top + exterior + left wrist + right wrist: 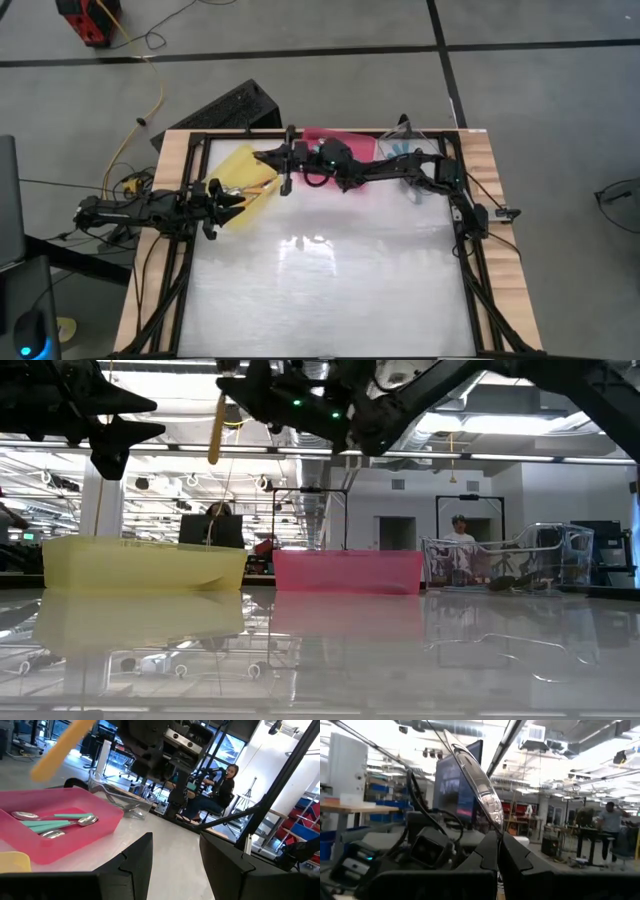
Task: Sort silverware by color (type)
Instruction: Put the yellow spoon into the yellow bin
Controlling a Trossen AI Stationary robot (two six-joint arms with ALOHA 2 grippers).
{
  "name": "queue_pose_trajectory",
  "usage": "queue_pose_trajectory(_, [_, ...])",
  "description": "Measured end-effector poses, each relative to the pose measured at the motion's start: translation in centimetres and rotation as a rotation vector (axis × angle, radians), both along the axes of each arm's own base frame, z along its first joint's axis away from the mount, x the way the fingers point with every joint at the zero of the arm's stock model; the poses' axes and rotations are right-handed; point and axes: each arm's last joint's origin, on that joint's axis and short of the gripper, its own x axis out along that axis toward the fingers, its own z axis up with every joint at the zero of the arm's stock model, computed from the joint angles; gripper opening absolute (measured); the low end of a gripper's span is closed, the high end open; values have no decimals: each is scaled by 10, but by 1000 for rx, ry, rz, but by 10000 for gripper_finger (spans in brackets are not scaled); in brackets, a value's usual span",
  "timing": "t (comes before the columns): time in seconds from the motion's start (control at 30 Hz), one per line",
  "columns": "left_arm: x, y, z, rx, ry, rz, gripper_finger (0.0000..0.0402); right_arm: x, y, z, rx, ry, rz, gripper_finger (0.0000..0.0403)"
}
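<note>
The right tool (288, 160) is clamped on an orange-handled spoon (214, 428), held high near the table's far edge. The handle hangs almost straight down and the bowl (479, 795) sticks up past the fingers. The yellow tray (238, 172) lies just to its left, toward the far left corner, so I'd judge a short sideways carry comes next. The left tool (232, 203), fingers apart and empty, hovers over that tray's near side. Teal spoons (55, 822) lie in the pink tray (102, 827).

Yellow tray (240, 168), pink tray (345, 140) and clear tray (405, 140) sit along the table's (330, 290) far edge. A seated person (220, 785) is visible beyond.
</note>
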Motion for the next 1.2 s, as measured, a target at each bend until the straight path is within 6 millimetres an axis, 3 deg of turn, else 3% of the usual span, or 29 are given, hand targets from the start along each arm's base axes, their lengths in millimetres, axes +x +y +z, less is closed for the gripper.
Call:
queue_pose_trajectory(0.3, [0,0,-1,0,10,8,148,27,4,-18,36,1,35,23])
queue_pose_trajectory(0.43, [0,0,-2,2,20,8,148,27,3,-28,58,39,36,23])
queue_pose_trajectory(1.2, [0,1,-4,3,39,23,148,28,-2,-33,82,92,33,23])
